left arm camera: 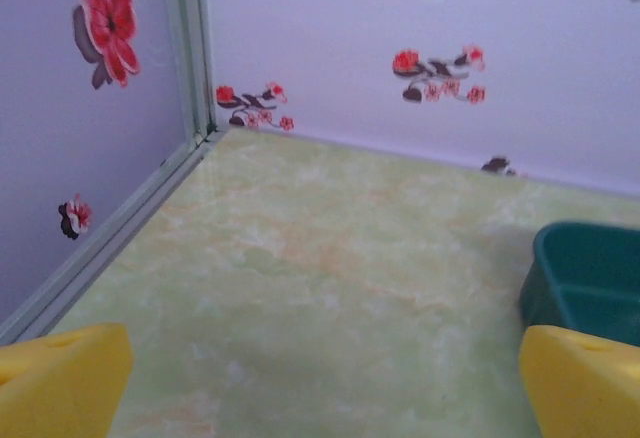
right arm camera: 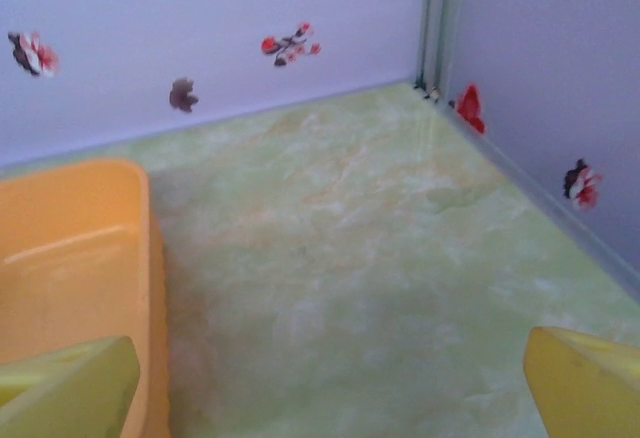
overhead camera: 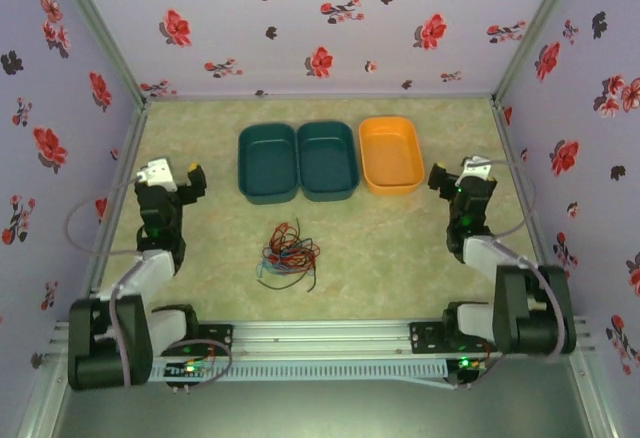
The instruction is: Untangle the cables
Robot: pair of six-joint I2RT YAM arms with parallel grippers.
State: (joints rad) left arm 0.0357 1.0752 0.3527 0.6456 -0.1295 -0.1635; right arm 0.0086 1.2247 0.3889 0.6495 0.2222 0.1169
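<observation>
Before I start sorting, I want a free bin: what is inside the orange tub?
Nothing shows inside the orange tub: its floor looks bare from above. In the right wrist view, a yellow fingertip covers part of it.

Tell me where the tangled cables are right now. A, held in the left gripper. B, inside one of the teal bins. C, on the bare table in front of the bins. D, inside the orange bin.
C: the cables lie as a loose bundle on the table, on the near side of the middle teal bin, touching no bin.
</observation>
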